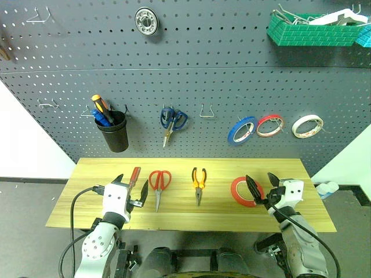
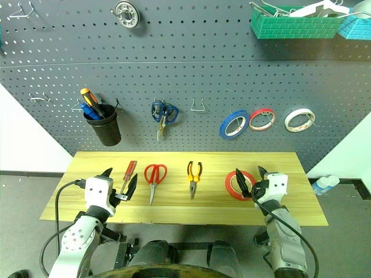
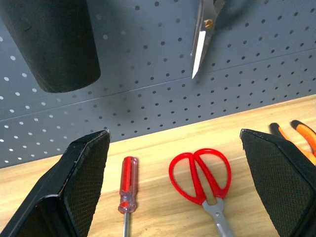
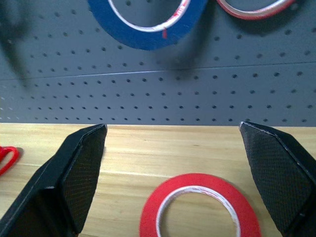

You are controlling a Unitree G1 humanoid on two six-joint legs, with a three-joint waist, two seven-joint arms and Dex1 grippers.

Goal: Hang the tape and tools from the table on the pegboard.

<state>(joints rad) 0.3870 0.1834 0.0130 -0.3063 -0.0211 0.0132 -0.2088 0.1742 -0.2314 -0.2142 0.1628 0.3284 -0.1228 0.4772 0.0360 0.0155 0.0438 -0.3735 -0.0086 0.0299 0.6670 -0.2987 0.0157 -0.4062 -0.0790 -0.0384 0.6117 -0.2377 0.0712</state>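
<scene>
On the light wooden table (image 1: 220,168) lie, from left to right, a red-handled screwdriver (image 1: 134,175), red-handled scissors (image 1: 159,183), small orange-and-black pliers (image 1: 199,183) and the large red-orange tape roll (image 1: 236,191). The dark grey pegboard (image 1: 203,69) rises behind the table. My left gripper (image 1: 132,182) hovers open over the near edge, with the screwdriver (image 3: 128,190) and scissors (image 3: 202,175) just ahead of it. Just to the right of the tape (image 4: 197,179), my right gripper (image 1: 259,176) also stands open, one finger overlapping the roll's right side. Neither holds anything.
The pegboard carries a black cup (image 1: 113,132) of screwdrivers, blue-handled scissors (image 1: 173,120), an empty wire hook (image 1: 207,111), a blue tape roll (image 1: 242,130), a thin red roll (image 1: 270,125), a white roll (image 1: 307,125) and a green basket (image 1: 313,30) at top right.
</scene>
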